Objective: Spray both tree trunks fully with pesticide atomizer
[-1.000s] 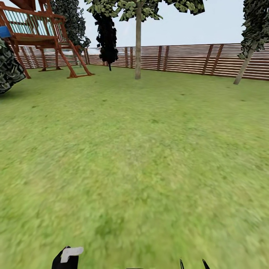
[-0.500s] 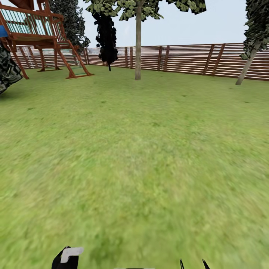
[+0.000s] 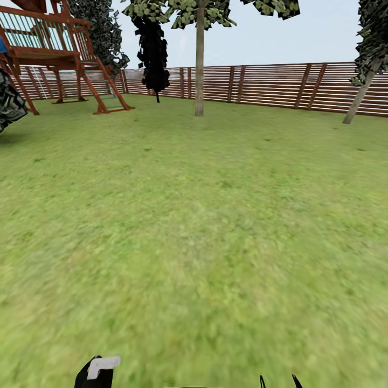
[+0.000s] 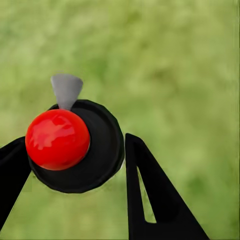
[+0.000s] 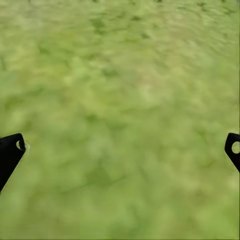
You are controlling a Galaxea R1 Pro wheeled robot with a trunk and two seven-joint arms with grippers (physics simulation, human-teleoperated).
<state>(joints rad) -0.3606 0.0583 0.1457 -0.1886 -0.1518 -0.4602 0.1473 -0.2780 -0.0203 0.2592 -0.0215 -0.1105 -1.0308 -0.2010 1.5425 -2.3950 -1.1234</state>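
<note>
Closer tree trunk (image 3: 199, 64); red-capped black pesticide atomizer (image 4: 75, 145).

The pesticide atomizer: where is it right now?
Held in the left gripper: the pesticide atomizer sits between its fingers above the grass, at the head view's bottom left.

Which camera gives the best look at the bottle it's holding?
The left wrist view: the bottle sits large between the left gripper's fingers, seen from above with its red top and grey nozzle. The head view catches just its dark top and pale nozzle at the bottom edge. The right wrist view looks at grass.
</note>
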